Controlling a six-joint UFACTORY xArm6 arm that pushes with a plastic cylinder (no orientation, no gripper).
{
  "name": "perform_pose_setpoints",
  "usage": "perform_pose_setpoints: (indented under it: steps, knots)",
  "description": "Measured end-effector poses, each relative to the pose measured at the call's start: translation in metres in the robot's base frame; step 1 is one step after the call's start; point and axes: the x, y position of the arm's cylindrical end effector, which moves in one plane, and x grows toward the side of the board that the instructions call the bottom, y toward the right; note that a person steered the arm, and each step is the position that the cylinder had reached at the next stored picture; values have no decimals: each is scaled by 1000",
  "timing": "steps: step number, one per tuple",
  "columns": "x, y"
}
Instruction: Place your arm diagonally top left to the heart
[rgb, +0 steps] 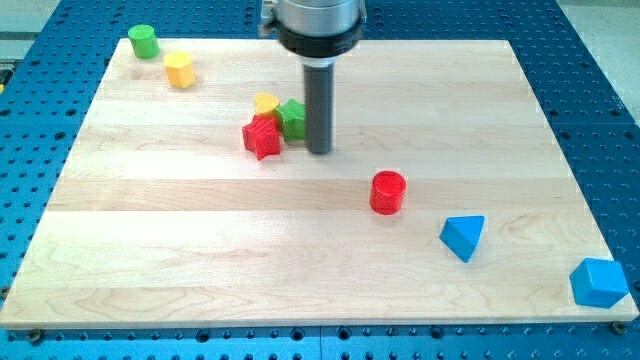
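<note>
A yellow block (265, 102), which looks like a heart, sits in the upper middle of the wooden board (200, 250), partly hidden behind a red star (262, 137) and touching a green star (293, 118). The three form a tight cluster. My dark rod comes down from the view's top, and my tip (319, 152) rests on the board just right of the green star, to the lower right of the yellow heart.
A green cylinder (143, 41) and a yellow hexagon (179, 69) stand at the top left corner. A red cylinder (388, 192) is right of centre. A blue triangle (462, 237) and another blue block (600, 283) lie at the bottom right.
</note>
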Motion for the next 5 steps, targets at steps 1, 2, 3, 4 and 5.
perform_pose_setpoints:
  steps: [1, 2, 3, 4, 5]
  knots:
    - [-4, 22]
    - [-16, 20]
    - [-44, 20]
    - [-69, 19]
    - [-97, -5]
